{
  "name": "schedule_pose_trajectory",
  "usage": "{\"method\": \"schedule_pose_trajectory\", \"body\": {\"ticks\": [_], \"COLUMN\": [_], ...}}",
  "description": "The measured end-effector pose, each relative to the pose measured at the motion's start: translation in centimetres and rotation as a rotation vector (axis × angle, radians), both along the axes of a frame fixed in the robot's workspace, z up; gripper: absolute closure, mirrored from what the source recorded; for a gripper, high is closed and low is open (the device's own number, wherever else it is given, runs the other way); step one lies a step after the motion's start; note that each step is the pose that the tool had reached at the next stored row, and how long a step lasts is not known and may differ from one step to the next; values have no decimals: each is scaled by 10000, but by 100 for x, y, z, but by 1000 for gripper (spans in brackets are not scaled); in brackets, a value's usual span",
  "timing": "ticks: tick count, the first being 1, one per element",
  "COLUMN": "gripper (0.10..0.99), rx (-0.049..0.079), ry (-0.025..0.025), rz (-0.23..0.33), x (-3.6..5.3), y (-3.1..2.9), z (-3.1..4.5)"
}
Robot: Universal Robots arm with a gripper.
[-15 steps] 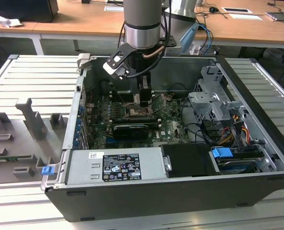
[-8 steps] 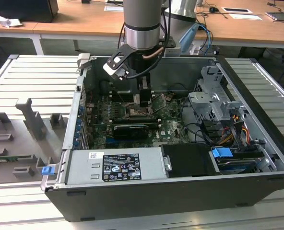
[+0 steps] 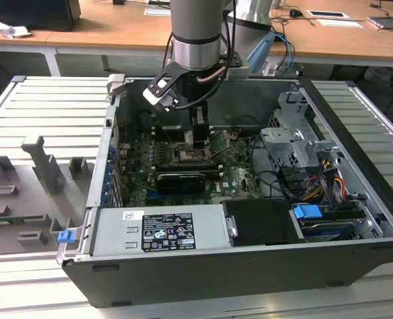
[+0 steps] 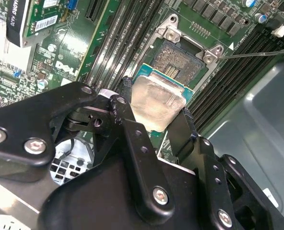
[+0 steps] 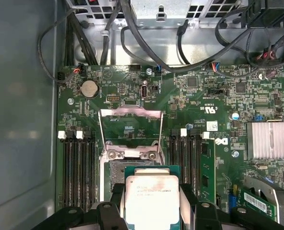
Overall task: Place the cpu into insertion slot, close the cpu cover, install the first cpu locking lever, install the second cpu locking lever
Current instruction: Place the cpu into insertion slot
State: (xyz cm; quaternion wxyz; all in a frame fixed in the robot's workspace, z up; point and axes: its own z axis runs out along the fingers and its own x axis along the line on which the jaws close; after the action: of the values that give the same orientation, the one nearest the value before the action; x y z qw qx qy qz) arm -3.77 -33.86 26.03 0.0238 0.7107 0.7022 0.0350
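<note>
Between the fingers (image 4: 127, 120) of the gripper (image 5: 151, 194), pinched the cpu (image 4: 156, 100) by two opposite edges. Hung unseated, with the insertion slot (image 5: 114, 175) just under and ahead of the fingertips and the cpu cover (image 5: 130, 112) standing open farther ahead. Judged light, stiff and fragile underneath: edges only.

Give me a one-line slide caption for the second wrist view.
Gripper holding the cpu between its fingers at the open insertion slot on the green motherboard.
</note>
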Motion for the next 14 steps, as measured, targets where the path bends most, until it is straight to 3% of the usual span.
{"method": "schedule_pose_trajectory", "body": {"ticks": [14], "gripper": [549], "rx": [-63], "ry": [2], "rz": [0], "x": [0], "y": [53], "z": [-83]}}
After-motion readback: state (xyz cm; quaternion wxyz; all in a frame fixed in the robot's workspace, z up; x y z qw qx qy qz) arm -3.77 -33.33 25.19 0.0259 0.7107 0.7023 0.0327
